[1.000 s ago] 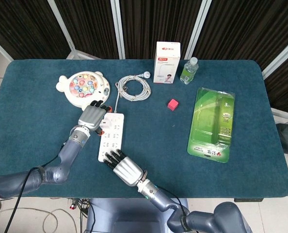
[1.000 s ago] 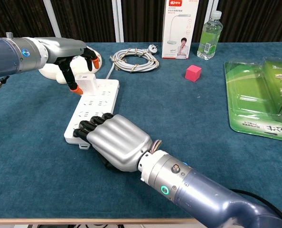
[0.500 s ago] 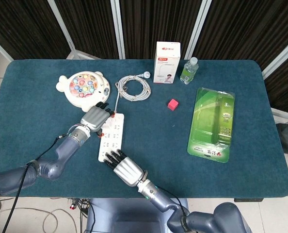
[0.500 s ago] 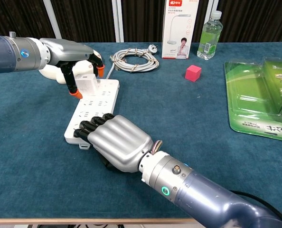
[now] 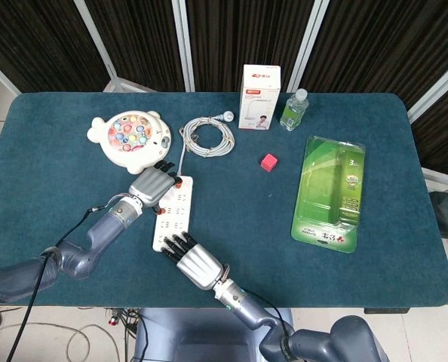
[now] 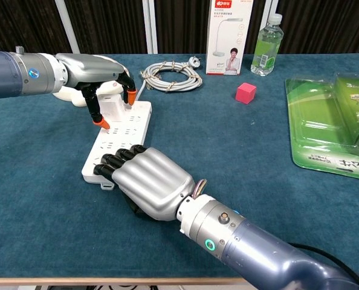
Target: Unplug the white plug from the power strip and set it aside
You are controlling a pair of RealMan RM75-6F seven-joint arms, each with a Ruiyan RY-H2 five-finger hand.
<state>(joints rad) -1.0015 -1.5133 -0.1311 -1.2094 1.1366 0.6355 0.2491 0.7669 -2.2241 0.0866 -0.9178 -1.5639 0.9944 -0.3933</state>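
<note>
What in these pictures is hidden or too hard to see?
- White plug: its pins are hidden in both views; the left robot hand covers it, so seated or lifted is unclear.
- Power strip: near end hidden by the right robot hand.
- Green package: cut off by the chest view's right edge.

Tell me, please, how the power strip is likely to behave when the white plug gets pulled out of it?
The power strip looks like a rigid, light plastic bar, so it would probably lift or slide with the white plug rather than flex. The right hand rests on its near end, which should hold it down. The left hand is open around the plug.
</note>
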